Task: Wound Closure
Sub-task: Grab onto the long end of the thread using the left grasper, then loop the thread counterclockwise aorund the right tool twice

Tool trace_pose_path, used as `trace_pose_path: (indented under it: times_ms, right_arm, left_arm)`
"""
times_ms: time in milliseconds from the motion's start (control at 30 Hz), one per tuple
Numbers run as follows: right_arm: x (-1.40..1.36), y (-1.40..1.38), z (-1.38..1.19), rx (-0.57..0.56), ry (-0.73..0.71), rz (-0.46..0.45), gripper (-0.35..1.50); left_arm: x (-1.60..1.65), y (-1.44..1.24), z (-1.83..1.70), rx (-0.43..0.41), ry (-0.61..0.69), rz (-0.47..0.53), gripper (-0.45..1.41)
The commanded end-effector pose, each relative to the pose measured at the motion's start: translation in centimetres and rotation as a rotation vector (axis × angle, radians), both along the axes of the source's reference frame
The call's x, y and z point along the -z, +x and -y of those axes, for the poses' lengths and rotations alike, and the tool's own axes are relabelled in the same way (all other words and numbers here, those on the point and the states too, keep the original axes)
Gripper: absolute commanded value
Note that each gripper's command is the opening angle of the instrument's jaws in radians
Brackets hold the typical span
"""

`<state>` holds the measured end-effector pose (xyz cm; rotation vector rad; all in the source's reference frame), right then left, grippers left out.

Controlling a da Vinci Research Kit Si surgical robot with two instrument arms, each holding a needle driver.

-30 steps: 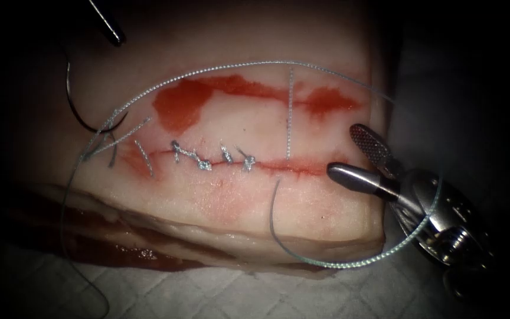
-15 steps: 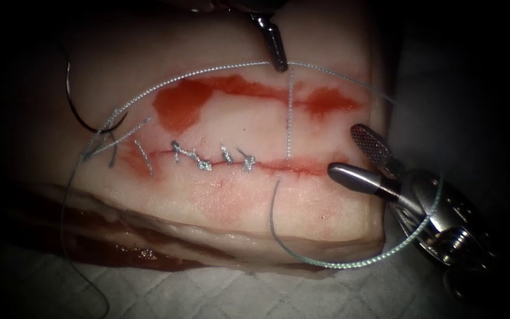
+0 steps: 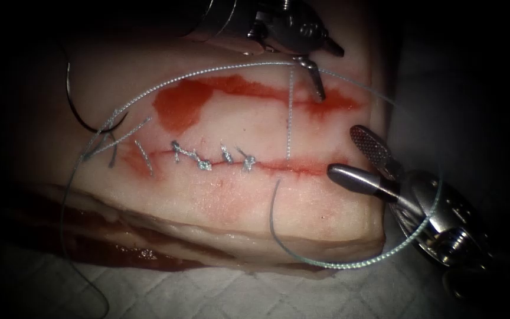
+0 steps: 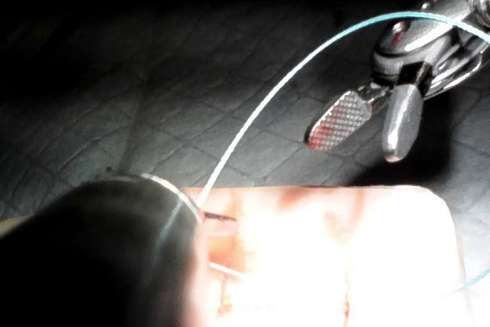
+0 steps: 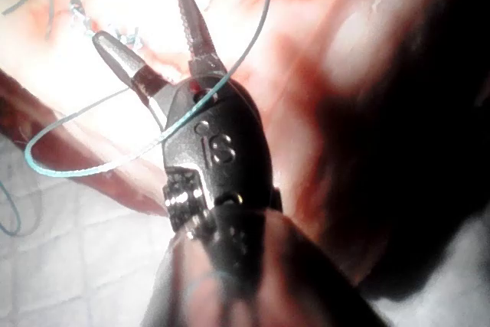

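The tissue (image 3: 255, 201) carries a horizontal cut (image 3: 302, 168) with several stitches (image 3: 213, 157) along its left part. The dark curved needle (image 3: 81, 115) lies free on the tissue beyond the cut's left end, with no tool on it. My left tool (image 3: 319, 91) reaches in from above over the cut's right part, jaws open around the thread (image 3: 225, 69) where its long arc meets the strand down to the cut. My right tool (image 3: 343, 150) sits at the cut's right end, jaws open and holding nothing (image 5: 142, 17). The thread (image 5: 92, 162) is draped over its wrist.
Red fluid (image 3: 178, 103) pools on the tissue above the cut. Cut thread ends (image 3: 110, 145) lie by the needle. A thread loop (image 3: 326, 264) hangs over the tissue's near edge onto the white quilted cloth (image 3: 208, 292).
My left tool has swept from the upper left to the right along the far side of the tissue, and its jaws are open at the thread. The right tool, needle and thread have stayed put.
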<state>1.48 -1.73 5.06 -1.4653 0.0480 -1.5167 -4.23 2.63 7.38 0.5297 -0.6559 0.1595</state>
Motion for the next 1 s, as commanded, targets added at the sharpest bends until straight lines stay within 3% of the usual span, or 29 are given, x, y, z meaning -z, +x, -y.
trace_pose_path:
  times_ms: [33, 133, 300, 433, 533, 600, 667, 733, 767, 833, 900, 1000]
  right_arm:
    - [-0.05, 0.09, -0.01, 0.000, -0.002, -0.003, 1.13]
    - [-0.05, 0.09, -0.01, 0.000, -0.002, -0.003, 1.13]
    - [-0.05, 0.09, -0.01, -0.001, -0.003, -0.003, 1.13]
    - [-0.05, 0.13, 0.00, -0.005, -0.004, -0.001, 1.11]
    - [-0.06, 0.19, 0.01, -0.011, -0.001, 0.009, 0.99]
    - [-0.06, 0.22, 0.03, 0.033, -0.008, -0.015, 0.86]
    - [-0.05, 0.26, 0.04, 0.075, -0.012, -0.039, 0.88]
    - [-0.02, 0.35, 0.05, 0.162, -0.040, -0.080, 0.98]
    - [0.00, 0.38, 0.07, 0.188, -0.044, -0.099, 0.84]
    - [0.04, 0.48, 0.13, 0.256, -0.104, -0.125, 0.84]
    - [0.08, 0.66, 0.19, 0.321, -0.131, -0.204, 0.77]
    - [0.11, 0.82, 0.22, 0.324, -0.173, -0.292, 0.77]
  left_arm:
    - [-0.03, -0.05, -0.05, 0.007, 0.009, -0.004, -0.45]
    - [0.01, -0.01, -0.07, 0.037, 0.078, -0.027, -0.45]
    - [0.17, 0.13, -0.15, 0.088, 0.055, -0.041, -0.45]
    - [0.48, 0.51, -0.06, 0.230, 0.064, 0.000, -0.45]
    - [0.67, 0.82, 0.10, 0.347, 0.056, 0.005, -0.45]
    - [0.80, 1.07, 0.26, 0.483, 0.051, -0.029, -0.45]
    - [0.90, 1.33, 0.43, 0.605, 0.018, -0.075, -0.45]
    - [0.99, 1.63, 0.66, 0.665, 0.052, -0.111, -0.45]
    - [1.00, 1.70, 0.73, 0.682, 0.072, -0.117, -0.45]
    - [1.01, 1.82, 0.90, 0.745, 0.094, -0.142, -0.45]
    - [0.95, 1.88, 1.07, 0.772, 0.124, -0.160, -0.45]
    - [0.85, 1.87, 1.23, 0.791, 0.169, -0.160, -0.45]
